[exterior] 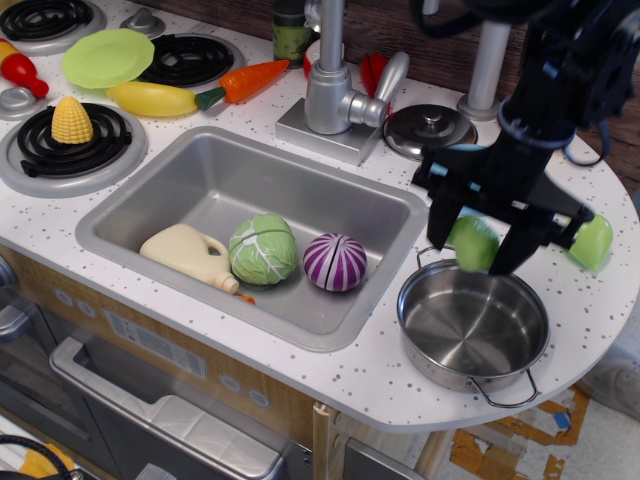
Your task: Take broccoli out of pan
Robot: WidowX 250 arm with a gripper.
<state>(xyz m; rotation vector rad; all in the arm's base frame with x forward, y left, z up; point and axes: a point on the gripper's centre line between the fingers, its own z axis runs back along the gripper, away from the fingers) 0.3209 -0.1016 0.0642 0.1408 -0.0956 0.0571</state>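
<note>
Broccoli (472,243) is being held between the two black fingers of the claw (478,240), clamped on both sides and hanging in the air above the far rim of the pan (473,327). Nothing is being carried inside the steel pan, which is sitting on the speckled white worktop (380,375) at the near right, just right of the sink (200,180). Inside the sink, a cream jug (190,254), a veined green cabbage (263,249) and a purple striped onion (335,262) are lying side by side. A small steel lid (430,128) with a knob is resting on the far side of the worktop beside the faucet (330,85). A smooth green pear-shaped toy (593,242) is partly being hidden behind the right finger.
</note>
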